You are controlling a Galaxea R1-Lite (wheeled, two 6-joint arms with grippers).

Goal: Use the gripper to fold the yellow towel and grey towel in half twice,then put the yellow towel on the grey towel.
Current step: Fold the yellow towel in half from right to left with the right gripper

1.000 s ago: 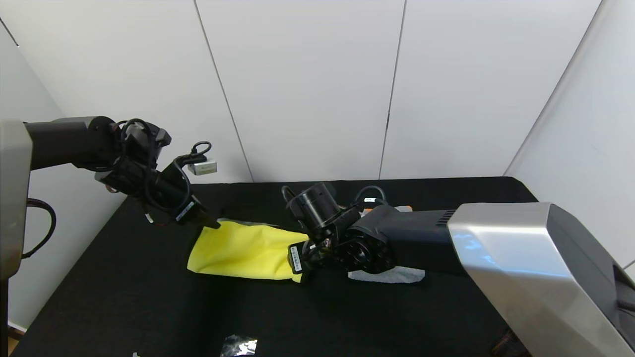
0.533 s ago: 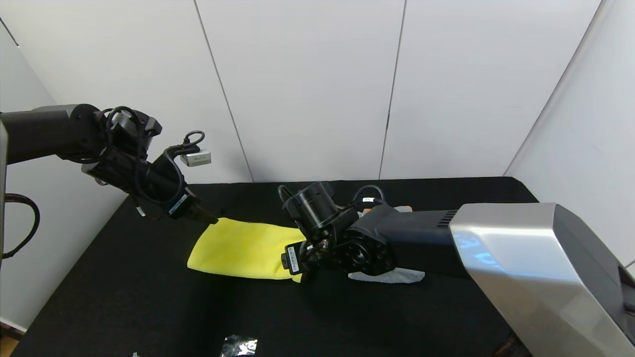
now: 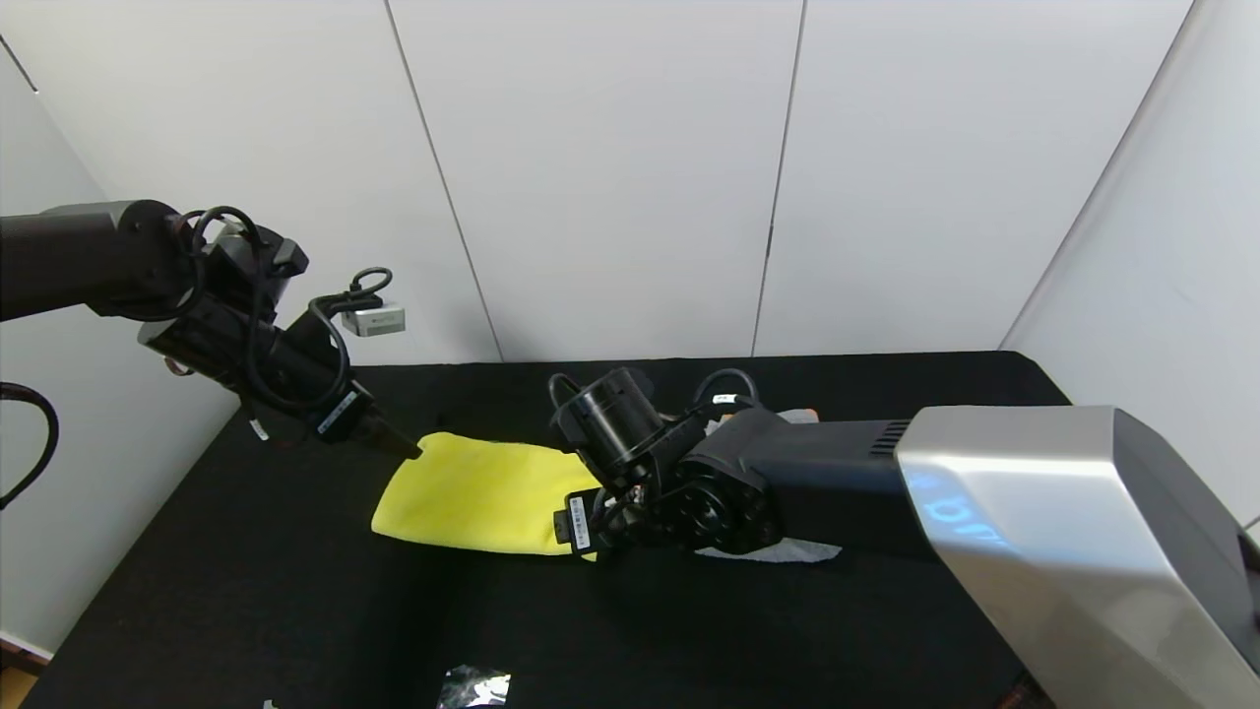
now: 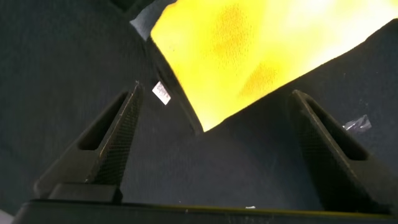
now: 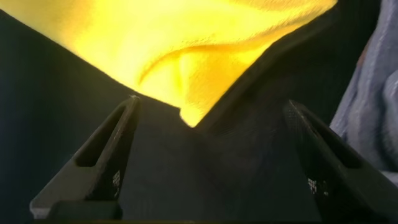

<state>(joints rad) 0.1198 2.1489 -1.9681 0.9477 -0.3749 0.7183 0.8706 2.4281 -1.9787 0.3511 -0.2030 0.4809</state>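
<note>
Black table point(image 3: 246, 591) bears yellow towel point(image 3: 472, 492), seemingly grey towel point(image 3: 778, 551).

Both arms are matte black with looped black cables at the wrists; a large silver-grey shell covers the right arm at lower right of the head view. White barcode labels sit near each wrist. Left pincer point(image 4: 214, 146) and right pincer point(image 5: 211, 143) have black textured, tapered fingers.

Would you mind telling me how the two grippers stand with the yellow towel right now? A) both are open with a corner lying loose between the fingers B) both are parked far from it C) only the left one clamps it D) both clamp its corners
A: each wrist view shows the fingers spread wide with a corner of the yellow towel lying free on the black table between them, for the left gripper and right gripper alike.
</note>
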